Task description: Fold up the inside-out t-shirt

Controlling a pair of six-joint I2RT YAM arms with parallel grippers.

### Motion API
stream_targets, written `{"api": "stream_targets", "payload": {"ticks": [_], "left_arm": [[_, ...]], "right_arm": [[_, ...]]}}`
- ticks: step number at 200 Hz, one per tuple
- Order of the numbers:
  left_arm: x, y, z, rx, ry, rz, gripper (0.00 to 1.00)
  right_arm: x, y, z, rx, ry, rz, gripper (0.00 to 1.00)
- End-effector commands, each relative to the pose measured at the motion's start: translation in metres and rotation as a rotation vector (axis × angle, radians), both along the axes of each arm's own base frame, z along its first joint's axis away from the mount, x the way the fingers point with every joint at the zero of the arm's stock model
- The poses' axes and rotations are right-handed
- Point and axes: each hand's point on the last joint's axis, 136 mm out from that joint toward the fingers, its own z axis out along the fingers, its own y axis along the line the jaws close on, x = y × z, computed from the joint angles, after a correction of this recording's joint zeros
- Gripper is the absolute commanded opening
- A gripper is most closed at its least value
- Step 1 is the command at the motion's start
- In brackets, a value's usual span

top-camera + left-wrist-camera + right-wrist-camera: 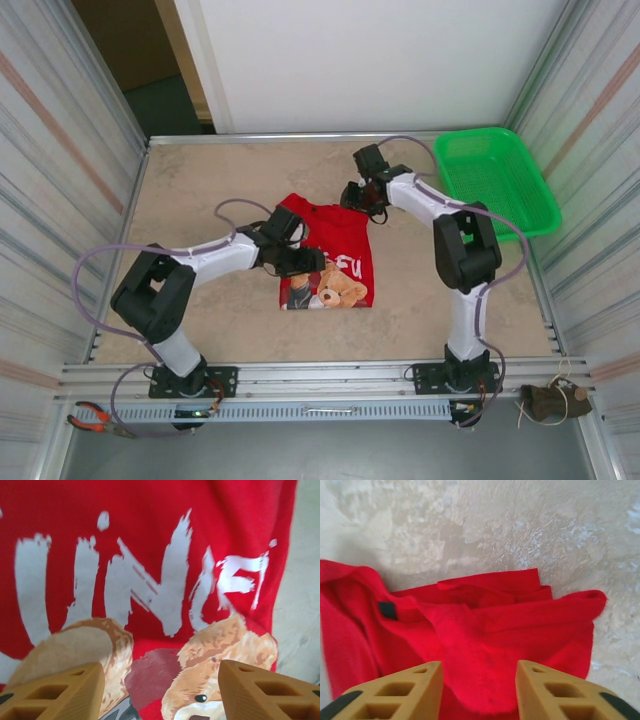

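The t-shirt is bright red and lies folded into a narrow upright rectangle at mid-table, with the teddy-bear print and white lettering facing up. My left gripper hovers over its left side. In the left wrist view this gripper is open above the bear print, with nothing between the fingers. My right gripper is at the shirt's far right corner. In the right wrist view it stands open over rumpled red cloth, a soft fold lying loose between the fingers.
A green mesh basket sits at the back right corner. Corrugated metal walls close in on both sides. Orange-handled pliers lie on the near rail at left. A brown bundle rests at the near right.
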Motion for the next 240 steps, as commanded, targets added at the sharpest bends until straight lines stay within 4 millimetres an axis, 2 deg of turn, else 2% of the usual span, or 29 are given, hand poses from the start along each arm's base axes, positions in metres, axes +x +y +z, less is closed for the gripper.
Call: {"api": "stream_targets", "payload": {"ticks": [1, 45, 95, 114, 141, 187, 203, 208, 240], "left_arm": [[0.000, -0.003, -0.003, -0.021, -0.006, 0.043, 0.62], [-0.013, -0.002, -0.023, 0.008, 0.028, 0.034, 0.61], [-0.025, 0.003, -0.039, 0.025, 0.065, 0.041, 0.60], [-0.029, 0.005, -0.043, 0.027, 0.072, 0.042, 0.60], [-0.032, 0.007, -0.049, 0.036, 0.083, 0.044, 0.60], [-0.043, 0.011, -0.065, 0.062, 0.120, 0.035, 0.59], [-0.048, 0.012, -0.072, 0.072, 0.134, 0.033, 0.59], [-0.049, 0.013, -0.074, 0.074, 0.137, 0.035, 0.59], [-0.054, 0.012, -0.083, 0.089, 0.151, 0.026, 0.58]], "right_arm": [[0.002, 0.008, 0.001, -0.128, -0.037, 0.078, 0.47], [0.013, 0.000, -0.023, -0.251, -0.011, 0.030, 0.43], [0.021, -0.009, -0.032, -0.263, 0.015, -0.001, 0.19], [0.025, -0.009, -0.029, -0.248, 0.009, 0.000, 0.00], [0.029, -0.009, -0.023, -0.240, -0.007, 0.002, 0.00], [0.049, -0.012, 0.016, -0.153, -0.099, -0.040, 0.00], [0.052, -0.013, 0.015, -0.134, -0.090, -0.050, 0.00], [0.060, -0.010, 0.026, -0.114, -0.118, -0.055, 0.00], [0.071, -0.012, 0.021, -0.071, -0.120, -0.112, 0.00]]}}
